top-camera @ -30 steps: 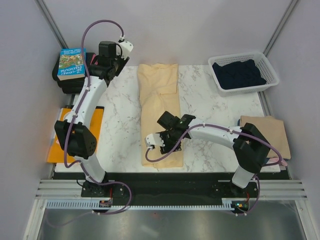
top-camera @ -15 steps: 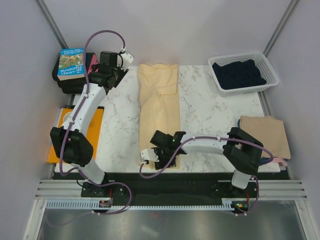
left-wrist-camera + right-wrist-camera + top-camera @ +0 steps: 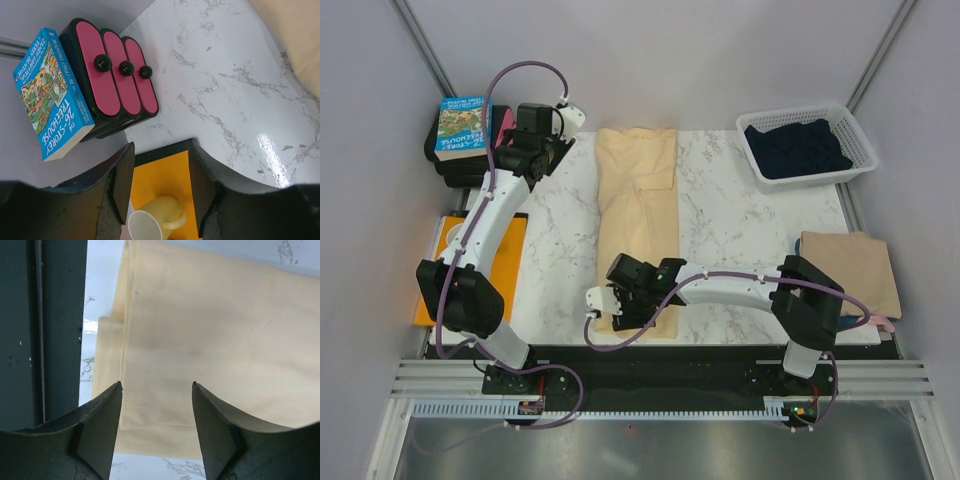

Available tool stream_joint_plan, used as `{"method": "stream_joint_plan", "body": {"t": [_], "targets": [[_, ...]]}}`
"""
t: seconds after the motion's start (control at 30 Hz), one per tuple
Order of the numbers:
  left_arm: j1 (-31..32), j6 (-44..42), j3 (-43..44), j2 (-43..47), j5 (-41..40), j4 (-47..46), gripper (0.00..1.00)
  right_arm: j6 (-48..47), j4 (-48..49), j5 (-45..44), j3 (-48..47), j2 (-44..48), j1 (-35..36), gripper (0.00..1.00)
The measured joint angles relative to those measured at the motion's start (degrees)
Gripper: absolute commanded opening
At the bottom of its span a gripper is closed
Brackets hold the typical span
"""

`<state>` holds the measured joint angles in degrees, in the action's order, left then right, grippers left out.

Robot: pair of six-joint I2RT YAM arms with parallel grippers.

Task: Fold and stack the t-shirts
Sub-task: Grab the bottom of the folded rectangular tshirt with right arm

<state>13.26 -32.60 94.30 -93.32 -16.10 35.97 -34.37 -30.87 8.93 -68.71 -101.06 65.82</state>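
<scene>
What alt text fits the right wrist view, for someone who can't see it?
The right gripper, open and empty, hangs over one end of the folded pale yellow t-shirt. The shirt lies flat on the marble table, filling most of the view, and a dark rail runs down the left side.

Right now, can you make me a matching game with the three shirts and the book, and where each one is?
Things:
1. pale yellow t-shirt
2. dark navy t-shirt
3. tan t-shirt
4. book

Places:
A. in the white basket
B. on top of the pink drawers
C. stretched along the middle of the table
D. beside the table's right edge

Pairs: 1-C, 2-A, 3-D, 4-B
</scene>
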Motion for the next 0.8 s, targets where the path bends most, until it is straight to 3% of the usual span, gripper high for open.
{"method": "stream_joint_plan", "body": {"t": [0.33, 0.8], "targets": [[0.0, 0.0, -0.9, 0.1, -0.1, 0.2, 0.54, 2.6, 1.0, 0.4, 1.5, 0.0, 3.9, 0.65], [0.1, 0.0, -0.9, 0.1, -0.2, 0.2, 0.53, 4.9, 5.3, 0.2, 3.7, -3.3, 3.9, 0.66]]}}
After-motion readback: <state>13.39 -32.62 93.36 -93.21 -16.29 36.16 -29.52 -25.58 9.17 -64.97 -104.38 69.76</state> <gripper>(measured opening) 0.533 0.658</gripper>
